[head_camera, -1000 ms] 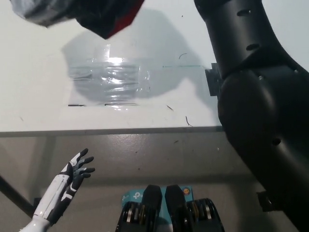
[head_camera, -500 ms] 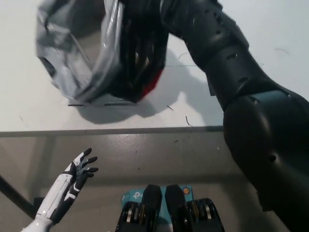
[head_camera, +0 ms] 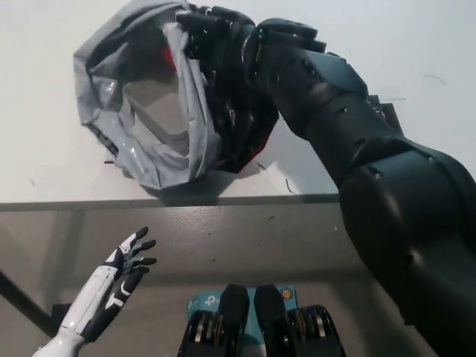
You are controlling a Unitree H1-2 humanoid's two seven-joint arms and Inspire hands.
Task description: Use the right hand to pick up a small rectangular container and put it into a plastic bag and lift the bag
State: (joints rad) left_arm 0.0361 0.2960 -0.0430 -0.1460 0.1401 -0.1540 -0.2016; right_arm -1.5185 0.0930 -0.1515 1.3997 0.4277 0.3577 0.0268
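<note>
Right hand (head_camera: 212, 33) clamped on the plastic bag (head_camera: 149, 111) at upper centre, bag hanging below-left; left hand (head_camera: 130, 256) spread, lower left.

My right hand (head_camera: 212, 33) is black, plastic bag (head_camera: 141, 111) silver-grey inside with red and black outside, counter (head_camera: 44, 149) white, my left hand (head_camera: 126, 260) white-and-black.

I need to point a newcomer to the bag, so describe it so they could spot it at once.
Start at the white table filling the upper picture and follow the black right hand reaching in from the right. It grips the crumpled grey plastic bag, whose mouth gapes toward the camera. Nothing else there is glossy and wrinkled; its black and red outside shows on the right, under the arm.
</note>
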